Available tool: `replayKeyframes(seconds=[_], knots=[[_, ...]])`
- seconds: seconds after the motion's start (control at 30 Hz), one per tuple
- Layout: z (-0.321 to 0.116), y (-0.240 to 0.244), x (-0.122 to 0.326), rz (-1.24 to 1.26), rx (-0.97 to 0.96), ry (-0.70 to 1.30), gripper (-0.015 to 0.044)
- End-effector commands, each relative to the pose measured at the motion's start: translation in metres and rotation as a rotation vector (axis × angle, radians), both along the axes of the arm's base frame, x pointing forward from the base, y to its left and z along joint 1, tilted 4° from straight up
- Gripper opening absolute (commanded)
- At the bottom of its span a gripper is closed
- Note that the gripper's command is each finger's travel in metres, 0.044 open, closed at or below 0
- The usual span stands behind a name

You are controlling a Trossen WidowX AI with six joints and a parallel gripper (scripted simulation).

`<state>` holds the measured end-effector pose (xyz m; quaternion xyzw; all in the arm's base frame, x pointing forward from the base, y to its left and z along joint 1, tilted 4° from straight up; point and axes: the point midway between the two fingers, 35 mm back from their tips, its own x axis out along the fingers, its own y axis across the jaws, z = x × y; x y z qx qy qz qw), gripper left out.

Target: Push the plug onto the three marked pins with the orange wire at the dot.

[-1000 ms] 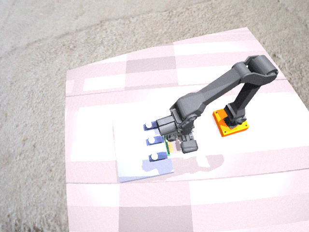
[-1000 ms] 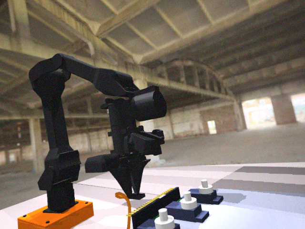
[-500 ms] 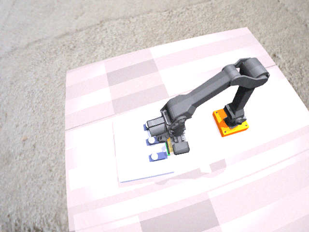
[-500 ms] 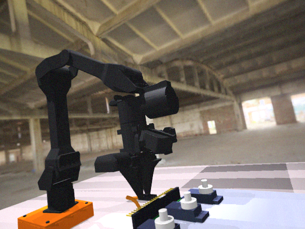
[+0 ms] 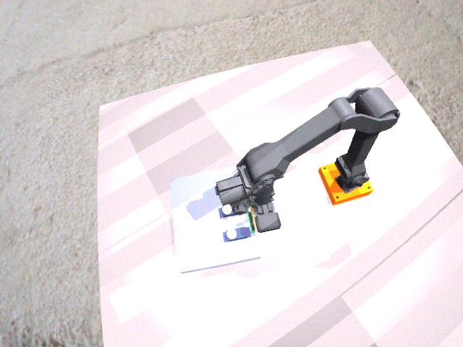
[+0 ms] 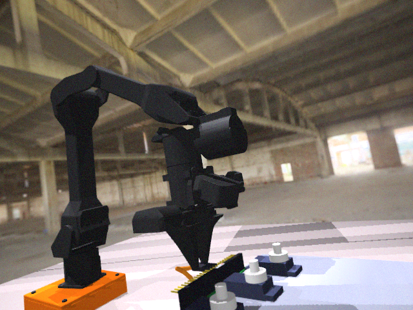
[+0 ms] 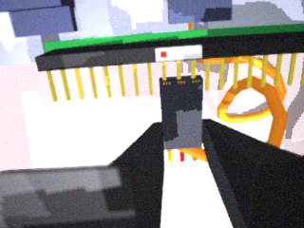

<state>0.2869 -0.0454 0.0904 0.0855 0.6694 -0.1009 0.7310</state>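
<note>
My gripper [image 7: 181,128] [image 6: 201,266] is shut on the black plug [image 7: 181,106] [image 6: 208,265]. In the wrist view the plug's hole end points at the pin row [image 7: 107,85] [image 6: 176,290], square to it. Its front edge overlaps the outer part of the three pins under the white band [image 7: 185,53]; their tips are hidden, so I cannot tell whether they are in the holes. The band's red dot [image 7: 163,54] is at the left; the orange-yellow wire [image 7: 169,156] is on that side. The pins beside the plug look straight.
The orange lead [image 7: 280,114] [image 6: 183,270] loops right of the plug and passes under the pins. Behind the black header [image 7: 109,62] [image 6: 213,278] stand dark blue servos with white hubs [image 6: 255,275] [image 5: 231,233] on a pale plate [image 5: 205,250]. The arm's orange base [image 5: 330,190] is at the right in the top view.
</note>
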Motion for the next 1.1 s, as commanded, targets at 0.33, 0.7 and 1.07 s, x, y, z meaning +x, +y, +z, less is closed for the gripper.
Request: replayKeyframes(seconds=[0.33, 0.7, 1.07], knots=[[0.001, -0.002, 0.009, 0.003, -0.001, 0.001, 0.0000], [-0.001, -0.002, 0.009, 0.003, -0.001, 0.001, 0.0184], [0.059, 0.000, 0.004, 0.003, -0.001, 0.001, 0.0440]])
